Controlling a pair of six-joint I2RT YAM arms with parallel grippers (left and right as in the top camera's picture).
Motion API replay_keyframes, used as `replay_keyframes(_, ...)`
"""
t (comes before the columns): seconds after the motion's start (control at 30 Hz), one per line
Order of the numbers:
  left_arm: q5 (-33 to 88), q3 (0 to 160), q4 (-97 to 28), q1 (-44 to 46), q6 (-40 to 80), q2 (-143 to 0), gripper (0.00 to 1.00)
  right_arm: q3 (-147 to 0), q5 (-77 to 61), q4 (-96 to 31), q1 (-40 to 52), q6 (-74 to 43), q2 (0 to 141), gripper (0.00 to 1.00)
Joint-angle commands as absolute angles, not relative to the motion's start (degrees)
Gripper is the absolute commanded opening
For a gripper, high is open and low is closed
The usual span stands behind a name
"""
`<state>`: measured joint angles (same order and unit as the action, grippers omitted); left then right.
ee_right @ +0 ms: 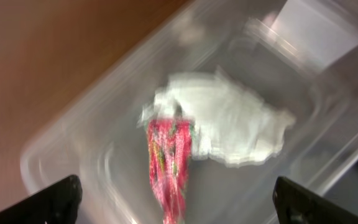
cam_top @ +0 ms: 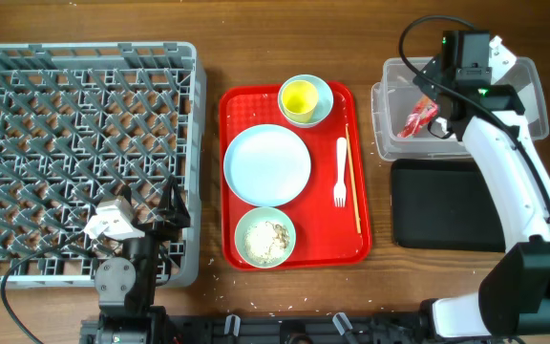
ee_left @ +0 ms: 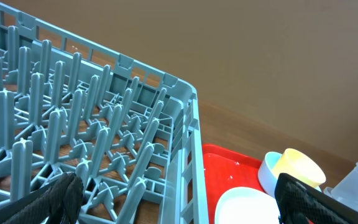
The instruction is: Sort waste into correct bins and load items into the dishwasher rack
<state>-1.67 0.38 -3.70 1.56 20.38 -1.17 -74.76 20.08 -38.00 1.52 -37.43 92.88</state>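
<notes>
Red snack wrapper (ee_right: pixel 169 162) (blurred, crinkled) overlaps white tissue (ee_right: pixel 235 118) in clear tub (ee_right: pixel 61 149); left and right jaws spread.

Red snack wrapper (ee_right: pixel 169 163) and white tissue (ee_right: pixel 229 121), both blurry

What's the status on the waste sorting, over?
Left gripper open, at grey pegged plastic rack. Right gripper open above clear rectangular plastic tub. Red snack wrapper, crumpled white tissue inside tub. Nothing in the way.
</notes>
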Motion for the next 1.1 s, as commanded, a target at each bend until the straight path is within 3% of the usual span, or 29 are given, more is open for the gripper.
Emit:
replay_keyframes(0.0, -2.5, 0.3, -3.9, 1.9, 19.7, -1.0, 1.00, -75.0, 4.8, -42.8, 2.0, -34.2, 88.7, 1.00)
replay_keyframes(0.1, -2.5, 0.3, -3.9, 1.9, 19.7, -1.0, 1.00, -75.0, -4.3, -44.9, 8.4, -32.7, 77.2, 1.00)
replay_keyframes(0.2, -2.5, 0.3, -3.9, 1.9, 19.7, -1.0, 1.00, -75.0, -4.8, -46.9, 18.6, -27.9, 72.1, 1.00)
replay_keyframes(0.4, -2.5, 0.3, -3.9, 1.9, 19.7, -1.0, 1.00, -73.1, -15.6, -48.5, 36.2, -34.9, 78.5, 1.00)
replay_keyframes(0.5, -2.5, 0.3, -3.9, 1.9, 19.7, -1.0, 1.00, -73.1, -12.6, -50.2, 43.3, -34.5, 81.9, 1.00)
replay_keyframes(0.6, -2.5, 0.3, -3.9, 1.9, 19.7, -1.0, 1.00, -73.5, -6.5, -51.0, 41.9, -34.5, 80.4, 1.00)
replay_keyframes(0.7, -2.5, 0.3, -3.9, 1.9, 19.7, -1.0, 1.00, -74.2, 12.0, -54.3, 34.0, -34.7, 75.8, 1.00)
replay_keyframes(0.9, -2.5, 0.3, -3.9, 1.9, 19.7, -1.0, 1.00, -74.2, 13.0, -57.5, 14.5, -34.7, 68.2, 1.00)
replay_keyframes(1.03, -2.2, 0.3, -3.3, 1.9, 20.4, -1.0, 1.00, -74.2, 12.9, -56.9, 13.8, -34.7, 69.7, 1.00)
replay_keyframes(1.07, 4.4, 0.3, -0.7, 1.9, 26.8, -1.0, 1.00, -74.2, 12.9, -56.8, 13.8, -34.7, 70.6, 1.00)
